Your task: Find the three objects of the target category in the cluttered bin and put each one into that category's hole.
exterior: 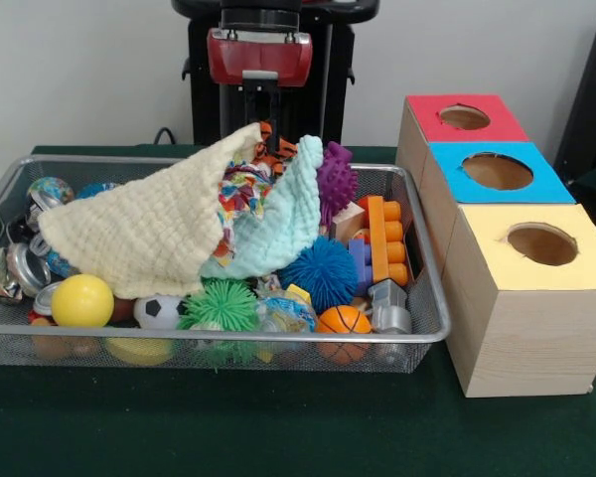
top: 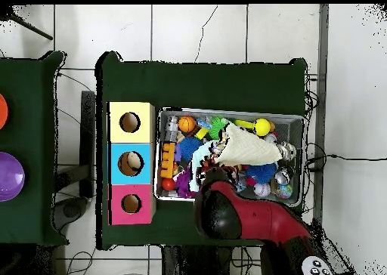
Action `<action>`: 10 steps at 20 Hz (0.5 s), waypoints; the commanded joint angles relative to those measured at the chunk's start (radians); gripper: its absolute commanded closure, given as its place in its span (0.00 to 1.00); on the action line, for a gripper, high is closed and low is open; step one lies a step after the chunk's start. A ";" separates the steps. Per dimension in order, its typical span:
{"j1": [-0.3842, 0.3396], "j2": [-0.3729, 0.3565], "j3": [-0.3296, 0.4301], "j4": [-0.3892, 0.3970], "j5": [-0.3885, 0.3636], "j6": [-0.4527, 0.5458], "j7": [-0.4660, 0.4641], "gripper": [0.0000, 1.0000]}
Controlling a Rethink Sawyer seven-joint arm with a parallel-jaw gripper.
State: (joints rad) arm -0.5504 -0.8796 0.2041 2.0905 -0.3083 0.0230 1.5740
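The wire-mesh bin [exterior: 278, 338] holds a heap of toys; it also shows in the overhead view [top: 227, 112]. My gripper [exterior: 266, 131] hangs over the bin's far middle and is shut on a bunch of cloths. A pale yellow cloth [exterior: 139, 229], a mint cloth [exterior: 278, 219] and a patterned cloth [exterior: 240, 189] drape down from it into the bin. An orange striped item [exterior: 276, 149] sits at the fingers. The red-topped box's hole [exterior: 464, 117] is to the bin's right and empty-looking; it also shows in the overhead view [top: 131, 203].
The blue-topped box [exterior: 497, 171] and yellow-topped box [exterior: 541, 243] stand in line with the red one. The bin holds a yellow ball [exterior: 81, 300], blue spiky ball [exterior: 323, 270], green spiky ball [exterior: 223, 303], basketball [exterior: 343, 320], orange brick [exterior: 385, 238] and cans [exterior: 10, 268].
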 commanded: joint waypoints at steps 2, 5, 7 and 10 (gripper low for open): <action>-0.076 0.036 0.229 -0.059 0.076 0.145 0.091 1.00; -0.100 0.092 0.260 -0.071 0.058 0.094 0.093 1.00; -0.101 0.136 0.262 -0.093 0.033 0.040 0.097 1.00; -0.105 0.170 0.253 -0.109 -0.006 -0.043 0.106 1.00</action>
State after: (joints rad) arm -0.6329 -0.8176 0.3501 2.0740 -0.2798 0.0592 1.5740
